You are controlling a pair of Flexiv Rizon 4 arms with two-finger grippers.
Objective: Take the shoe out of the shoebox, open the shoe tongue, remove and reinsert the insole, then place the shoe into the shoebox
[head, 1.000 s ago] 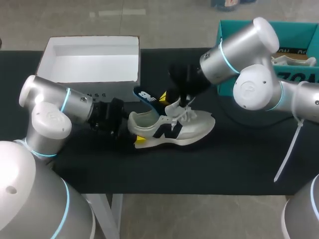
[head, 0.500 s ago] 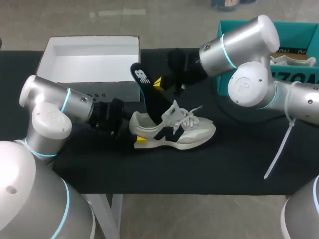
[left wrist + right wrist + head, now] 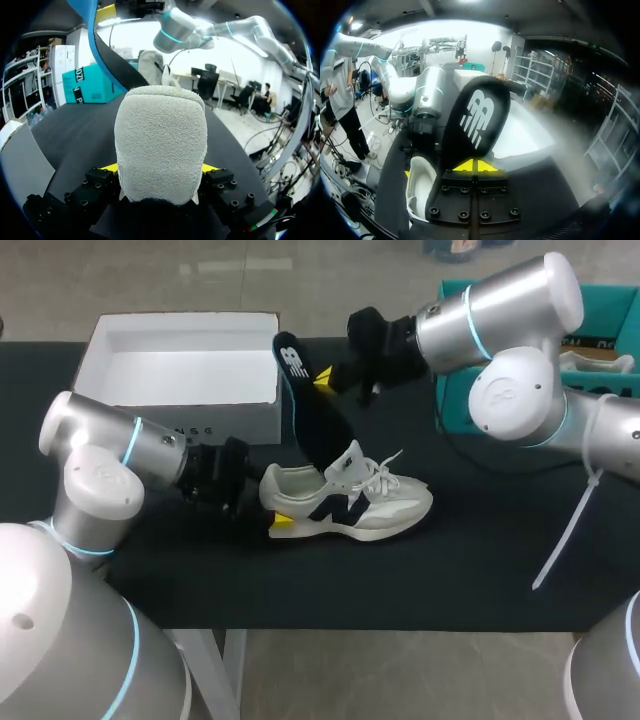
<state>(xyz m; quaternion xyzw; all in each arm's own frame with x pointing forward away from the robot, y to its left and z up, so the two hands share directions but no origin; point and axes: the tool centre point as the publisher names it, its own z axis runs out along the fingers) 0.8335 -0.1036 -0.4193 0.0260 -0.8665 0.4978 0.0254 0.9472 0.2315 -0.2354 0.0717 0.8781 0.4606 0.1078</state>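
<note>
Currently, the white-and-grey lace-up sneaker (image 3: 352,502) stands on the black table cover (image 3: 450,570), out of the open white cardboard shoebox (image 3: 180,412). The left gripper (image 3: 270,508) clamps its heel. The right gripper (image 3: 326,380) pinches the dark blue foam insole (image 3: 305,410), almost withdrawn, lower end at the collar. Reinsertion and boxing remain. The shoebox corner is just beside the insole; open cover lies beyond the toe.

place: robotics lab, test bench | evidence: two grey robot arms with lit blue joint rings, left arm (image 3: 100,465) at 8 o'clock, right arm (image 3: 510,350) at 2 o'clock | black-covered table (image 3: 480,560) as work surface | open white shoebox (image 3: 180,370) at 11 o'clock, teal box (image 3: 600,310) at 1 o'clock
</note>
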